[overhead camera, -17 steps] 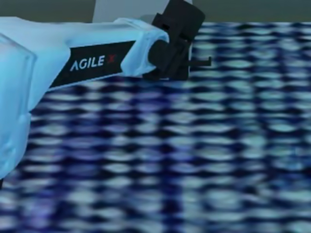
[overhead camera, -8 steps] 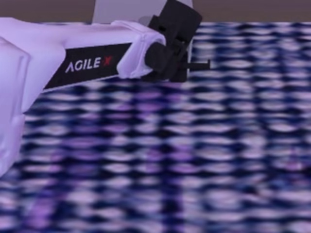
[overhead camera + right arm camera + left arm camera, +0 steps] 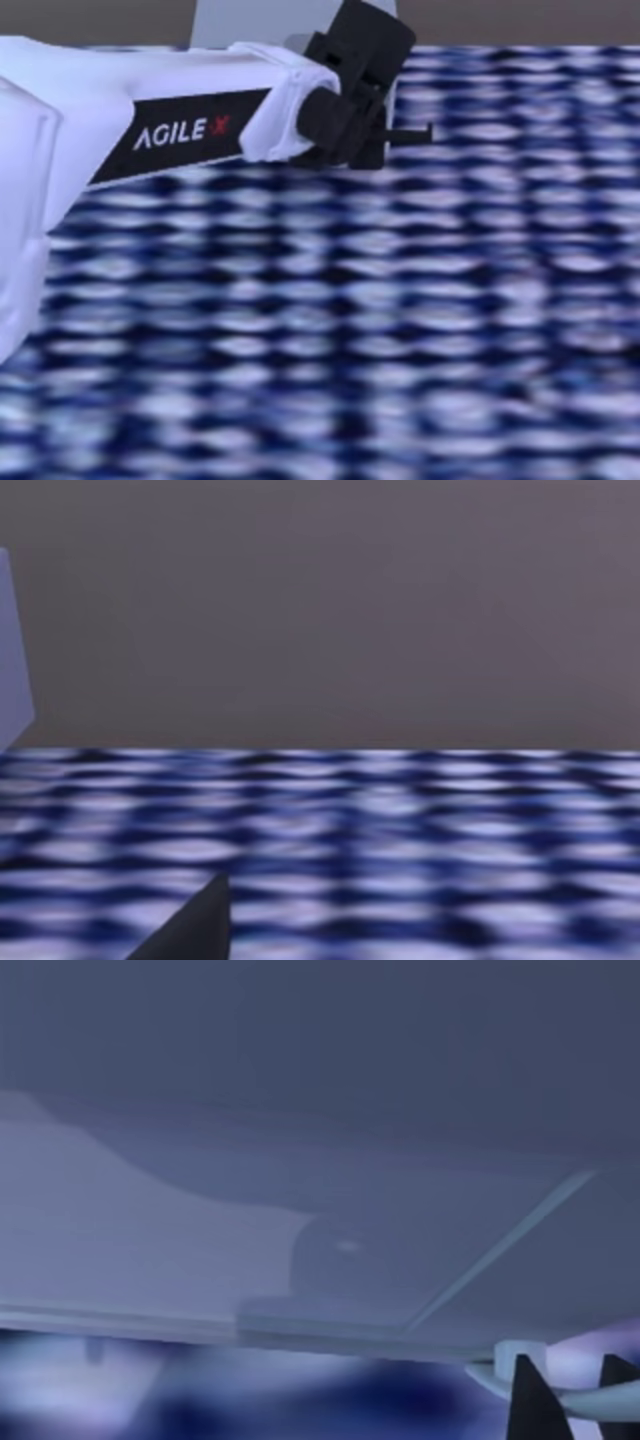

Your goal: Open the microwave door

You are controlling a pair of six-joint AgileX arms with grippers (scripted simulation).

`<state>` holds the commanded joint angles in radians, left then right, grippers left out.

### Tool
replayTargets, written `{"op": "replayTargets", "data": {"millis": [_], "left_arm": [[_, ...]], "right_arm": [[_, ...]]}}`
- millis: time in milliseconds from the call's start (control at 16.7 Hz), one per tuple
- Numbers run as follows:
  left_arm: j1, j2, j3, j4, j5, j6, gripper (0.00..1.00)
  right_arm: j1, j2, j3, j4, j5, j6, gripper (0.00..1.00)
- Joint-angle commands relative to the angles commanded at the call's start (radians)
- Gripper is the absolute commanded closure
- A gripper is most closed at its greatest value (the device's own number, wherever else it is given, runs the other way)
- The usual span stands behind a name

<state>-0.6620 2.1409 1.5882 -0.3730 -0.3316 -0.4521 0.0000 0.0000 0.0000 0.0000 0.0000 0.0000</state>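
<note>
The light-grey microwave (image 3: 255, 20) shows only as a strip at the top view's far edge, with my left arm reaching over to it. Up close, the microwave's (image 3: 320, 1160) grey body fills the left wrist view. My left gripper (image 3: 570, 1405) has its two dark fingertips (image 3: 525, 1405) on either side of the pale curved handle (image 3: 598, 1403) of the microwave door and looks shut on it. In the top view my left gripper (image 3: 365, 95) is a black block by the microwave's front right. My right arm is out of the top view; one dark finger (image 3: 195, 925) shows over the table.
A blue-and-white patterned cloth covers the table (image 3: 400, 320). A plain grey wall (image 3: 350, 600) stands behind it. A pale slab (image 3: 10, 650) at the right wrist view's edge looks like the microwave's side.
My left gripper shifted very slightly towards the left a second ago and has held still since.
</note>
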Motion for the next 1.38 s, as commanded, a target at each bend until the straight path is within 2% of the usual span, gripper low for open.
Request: {"op": "replayTargets", "data": {"millis": [960, 1380], "left_arm": [[0.0, 0.0, 0.0, 0.0, 0.0, 0.0, 1.0], [0.004, -0.027, -0.043, 0.028, 0.023, 0.033, 1.0]], "right_arm": [[0.0, 0.0, 0.0, 0.0, 0.0, 0.0, 0.0], [0.0, 0.0, 0.0, 0.0, 0.0, 0.0, 0.0]]}}
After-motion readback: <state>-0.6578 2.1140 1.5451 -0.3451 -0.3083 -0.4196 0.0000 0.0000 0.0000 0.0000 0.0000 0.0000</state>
